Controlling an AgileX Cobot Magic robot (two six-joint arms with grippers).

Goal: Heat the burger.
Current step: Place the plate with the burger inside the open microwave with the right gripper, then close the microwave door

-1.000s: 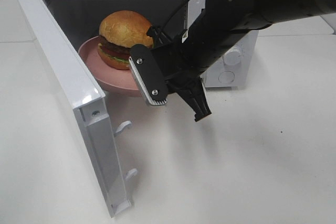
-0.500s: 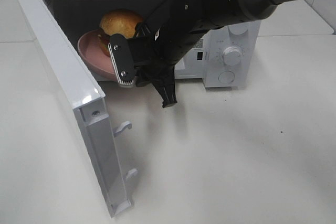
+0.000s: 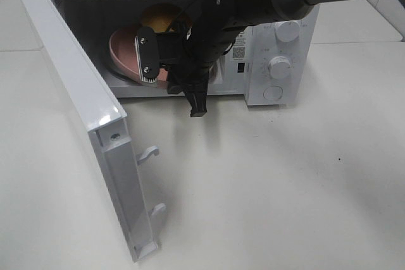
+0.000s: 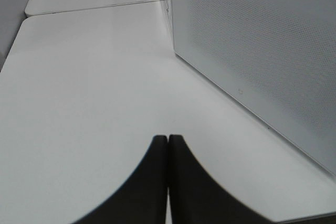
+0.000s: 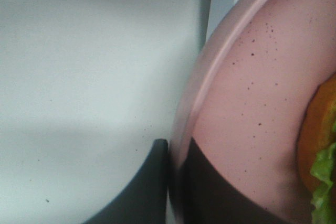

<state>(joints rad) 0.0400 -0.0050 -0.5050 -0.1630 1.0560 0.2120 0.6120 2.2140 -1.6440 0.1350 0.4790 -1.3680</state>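
The burger [image 3: 158,14], golden bun up, sits on a pink speckled plate [image 3: 123,52] inside the open white microwave [image 3: 278,96]. My right gripper [image 3: 166,80] reaches into the cavity from the right, shut on the plate's near rim, and the arm hides most of the burger. In the right wrist view the dark fingers [image 5: 152,182] pinch the plate's rim [image 5: 252,103], and the burger's bun and lettuce [image 5: 321,156] show at the edge. My left gripper [image 4: 168,138] is shut and empty over the white table, out of the exterior view.
The microwave door [image 3: 76,93] stands wide open to the left, its latch hooks [image 3: 149,153] sticking out. Its mesh panel [image 4: 252,51] shows beside my left gripper. Knobs [image 3: 278,66] sit on the microwave's right panel. White table [image 3: 285,188] lies in front.
My right gripper has carried the plate and burger from the cavity's mouth further back into the microwave. The door has not moved.
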